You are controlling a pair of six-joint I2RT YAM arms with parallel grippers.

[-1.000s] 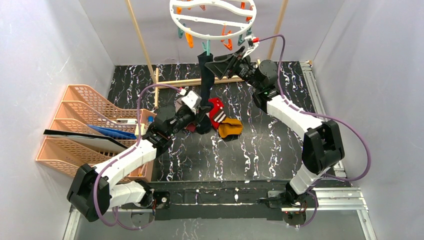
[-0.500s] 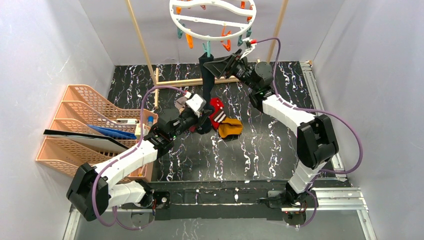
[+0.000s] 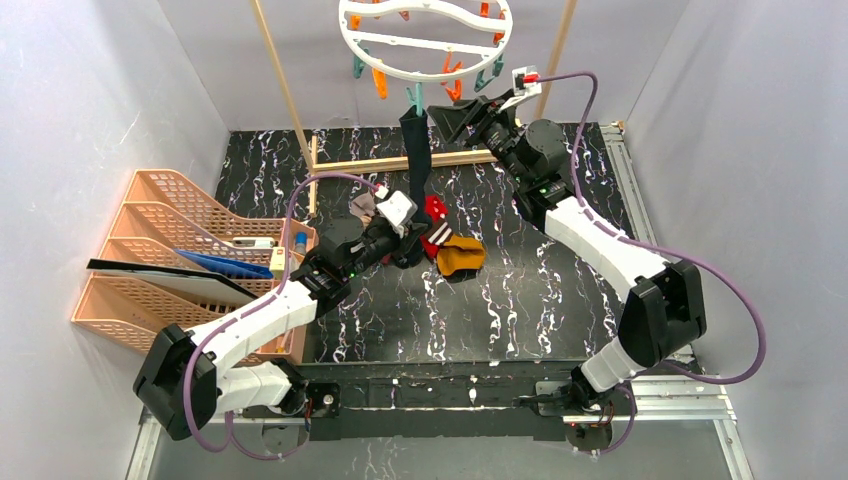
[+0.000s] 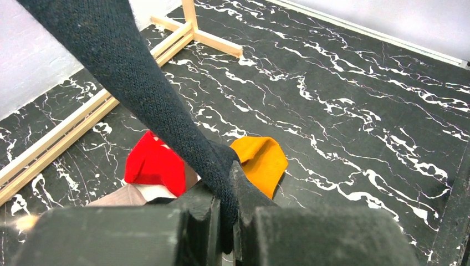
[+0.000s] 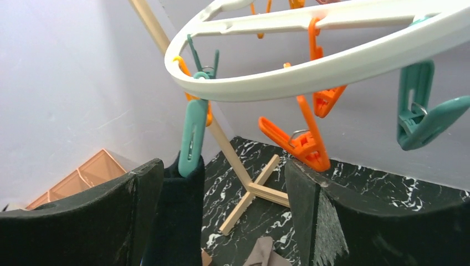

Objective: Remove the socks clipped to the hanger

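- The dark sock (image 3: 414,140) hangs from a teal peg (image 3: 413,97) on the near rim of the hanger (image 3: 425,42), high over the far part of the tabletop (image 3: 520,290). Its lower end slants down toward the near left.
- We judge it light, soft and stretchy. The knit should give before it tears, so the peg's spring is likely the only real resistance.
- The best hold for a pull looks to be low on the sock, where the fabric bunches. The other option is to squeeze the peg's upper tails so that it lets go.
- The left fingers (image 4: 202,213) are all but closed and pinch the sock's lower end, which runs taut up and away from them.
- The right fingers (image 5: 111,216) are spread wide and hold nothing. They sit just right of the peg and the sock's top (we cannot tell whether one finger brushes the fabric).
- A red sock (image 4: 152,163), a mustard sock (image 4: 260,158) and a grey-beige sock (image 3: 362,205) lie loose on the tabletop, just beside the left fingers.
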